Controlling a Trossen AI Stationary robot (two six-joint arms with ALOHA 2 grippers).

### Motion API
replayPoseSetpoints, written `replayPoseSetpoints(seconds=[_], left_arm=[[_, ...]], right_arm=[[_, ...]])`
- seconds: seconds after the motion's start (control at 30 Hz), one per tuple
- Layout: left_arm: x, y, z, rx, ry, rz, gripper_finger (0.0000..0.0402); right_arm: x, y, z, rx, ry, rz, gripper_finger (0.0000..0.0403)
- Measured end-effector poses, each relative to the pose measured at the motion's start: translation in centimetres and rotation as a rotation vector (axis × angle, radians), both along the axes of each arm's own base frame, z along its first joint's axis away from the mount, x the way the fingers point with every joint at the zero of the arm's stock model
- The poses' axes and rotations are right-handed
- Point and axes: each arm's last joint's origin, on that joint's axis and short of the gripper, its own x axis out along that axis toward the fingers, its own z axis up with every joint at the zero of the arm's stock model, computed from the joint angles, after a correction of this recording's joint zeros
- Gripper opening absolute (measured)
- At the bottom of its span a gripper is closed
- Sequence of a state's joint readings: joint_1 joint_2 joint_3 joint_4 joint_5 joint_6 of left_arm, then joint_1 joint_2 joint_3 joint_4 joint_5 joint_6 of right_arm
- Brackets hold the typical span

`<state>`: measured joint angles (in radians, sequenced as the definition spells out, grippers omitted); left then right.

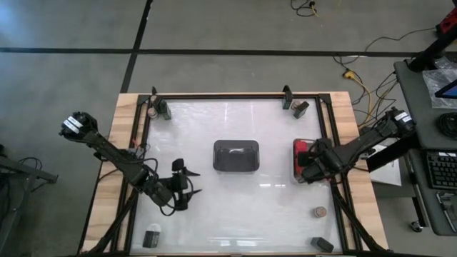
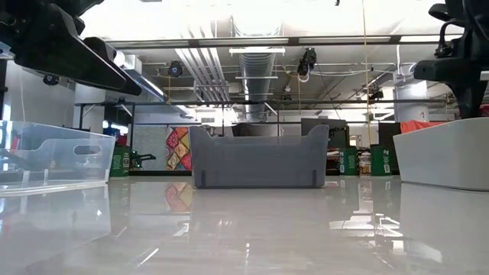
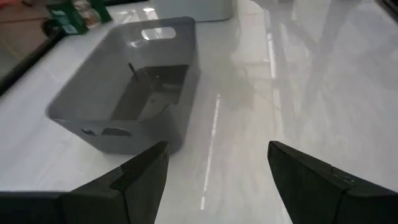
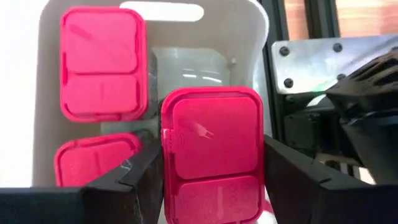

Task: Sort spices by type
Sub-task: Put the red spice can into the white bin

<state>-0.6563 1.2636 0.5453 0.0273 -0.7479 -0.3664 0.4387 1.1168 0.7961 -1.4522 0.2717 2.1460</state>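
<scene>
A: High view. The right gripper [image 1: 305, 163] is hanging over the white bin [image 1: 298, 145] at the counter's [image 1: 235, 207] right edge, red showing beneath it. The left gripper [image 1: 187, 183] is sitting near the front left, fingers spread, nothing between them. Loose spices are lying about: a tan-topped jar [image 1: 319, 212] and a dark block [image 1: 322, 244] front right, another dark block [image 1: 152, 238] front left.

B: Low view?

A: The grey bin [image 2: 258, 157] centre, a clear tray [image 2: 53, 156] one side, the white bin's wall [image 2: 443, 153] the other. Green spice boxes visible at the back.

B: Left wrist?

A: Fingers [image 3: 140, 177] are standing apart, empty, pointing at the grey bin [image 3: 134, 81] ahead.

B: Right wrist?

A: Fingers [image 4: 140, 177] are clamping a red block [image 4: 212, 152], long axis running along the fingers. It is sitting directly above the white bin [image 4: 249, 25], beside two red blocks [image 4: 102, 62] already inside. Judgement: the drop lies straight down into the free space.
</scene>
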Motion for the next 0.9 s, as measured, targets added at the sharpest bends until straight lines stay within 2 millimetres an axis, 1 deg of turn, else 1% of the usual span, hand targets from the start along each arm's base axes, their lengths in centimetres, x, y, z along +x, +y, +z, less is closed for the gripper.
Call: replayPoseSetpoints(seconds=[0.1, 0.27, 0.5, 0.9], left_arm=[[0.0, 0.1, 0.0, 0.016, -0.013, 0.024, 0.0259], [0.0, 0.1, 0.1, 0.017, -0.013, 0.021, 0.0259], [0.0, 0.1, 0.1, 0.022, -0.013, 0.018, 0.0259], [0.0, 0.1, 0.1, 0.03, -0.01, 0.015, 0.0259]], right_arm=[[0.2, -0.3, 0.0, -0.021, -0.01, 0.001, 0.0216], [0.7, -0.6, -0.3, -0.009, 0.0, 0.02, 0.0216], [1.4, -0.5, -1.2, -0.021, 0.086, 0.034, 0.0216], [1.2, -0.5, -1.1, 0.011, 0.096, 0.029, 0.0216]])
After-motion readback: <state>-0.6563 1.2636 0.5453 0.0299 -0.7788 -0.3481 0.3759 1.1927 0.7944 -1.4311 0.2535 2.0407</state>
